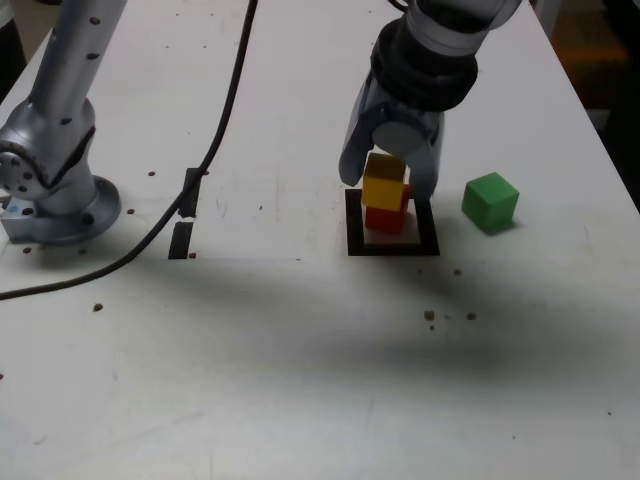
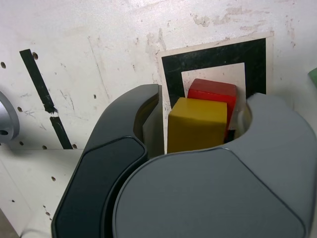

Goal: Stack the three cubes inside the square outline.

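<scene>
The yellow cube (image 1: 383,185) (image 2: 197,124) sits on top of the red cube (image 1: 385,218) (image 2: 213,91), slightly askew. Both stand inside the square outline (image 1: 355,240) (image 2: 213,57) of black tape. My gripper (image 1: 388,180) (image 2: 198,134) hangs over the stack with a jaw on each side of the yellow cube. The wrist view shows a narrow gap at both sides, so it stands open. The green cube (image 1: 490,200) (image 2: 313,77) rests on the table, to the exterior view's right of the outline.
The arm's base (image 1: 55,190) is bolted at the exterior view's left, and a black cable (image 1: 215,150) runs across the table beside it. Two short black tape strips (image 1: 190,190) (image 1: 181,240) lie left of the outline. The table edge (image 1: 600,130) runs well to the right of the green cube.
</scene>
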You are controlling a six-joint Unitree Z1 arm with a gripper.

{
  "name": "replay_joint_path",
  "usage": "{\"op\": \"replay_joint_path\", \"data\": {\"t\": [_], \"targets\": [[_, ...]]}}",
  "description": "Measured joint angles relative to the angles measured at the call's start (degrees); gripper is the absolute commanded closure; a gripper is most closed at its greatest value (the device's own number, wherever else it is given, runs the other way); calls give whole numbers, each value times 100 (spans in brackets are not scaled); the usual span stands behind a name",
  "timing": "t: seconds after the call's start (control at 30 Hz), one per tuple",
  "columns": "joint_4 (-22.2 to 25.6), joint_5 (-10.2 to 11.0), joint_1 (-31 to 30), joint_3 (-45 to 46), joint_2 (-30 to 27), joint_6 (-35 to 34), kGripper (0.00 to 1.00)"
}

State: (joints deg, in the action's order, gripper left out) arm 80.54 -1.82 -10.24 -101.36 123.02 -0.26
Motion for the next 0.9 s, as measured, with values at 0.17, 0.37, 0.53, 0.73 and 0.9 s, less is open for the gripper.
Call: {"op": "replay_joint_path", "data": {"t": [0.17, 0.37, 0.53, 0.73, 0.9], "targets": [[-10, -46, 0, -2, 36, 20, 15], [-24, -53, 0, -22, 37, 32, 11], [-20, -36, 0, -42, 12, 13, 2], [131, 138, -25, -96, -273, -158, 0], [678, 334, -140, -437, -367, -318, 0]]}}
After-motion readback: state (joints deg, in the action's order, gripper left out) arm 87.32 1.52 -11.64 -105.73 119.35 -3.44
